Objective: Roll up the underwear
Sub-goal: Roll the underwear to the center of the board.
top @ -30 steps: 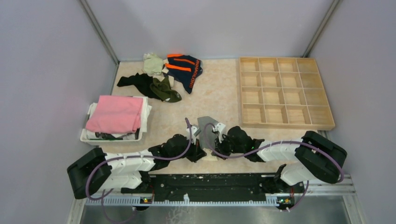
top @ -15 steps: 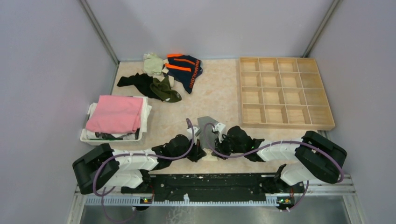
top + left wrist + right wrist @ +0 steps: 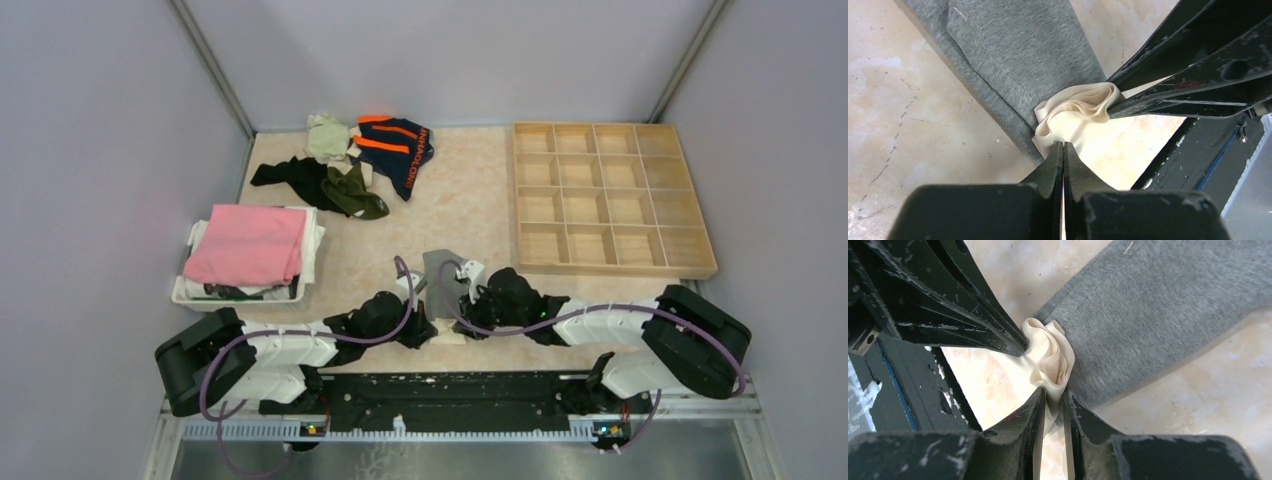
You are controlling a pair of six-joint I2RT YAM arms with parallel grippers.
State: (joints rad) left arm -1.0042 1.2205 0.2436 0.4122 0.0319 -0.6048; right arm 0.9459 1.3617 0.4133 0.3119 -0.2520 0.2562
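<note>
From overhead, both arms reach in to the middle of the bench (image 3: pixel 470 200), near its front edge. The left end effector (image 3: pixel 425 325) and the right end effector (image 3: pixel 462 318) meet tip to tip at the near end of the grey underwear (image 3: pixel 440 268), which lies flat between them and stretches away from the arms. At the far left corner sits a pile: navy underwear with orange stripes (image 3: pixel 395 145), olive green underwear (image 3: pixel 355 192), a dark piece (image 3: pixel 290 175) and a pale one (image 3: pixel 325 135). A pink cloth (image 3: pixel 245 245) lies folded on a white basket (image 3: pixel 185 290) at the left. A wooden compartment tray (image 3: pixel 610 195) stands at the right.

Over to the left wrist camera: the fingers are clamped tight together, no gap showing, with their tips right at the bunched cream waistband (image 3: pixel 1073 112). The cloth gathers into them, so that looks like a pinch on the band. The right arm's fingers come in from the upper right onto the same fold.

And the right wrist camera: the fingers stand a sliver apart, and a fold of the cream waistband lies loose between them. The left arm's fingers bite the band from the upper left. The grey fabric fans out flat on the bench to the upper right.
</note>
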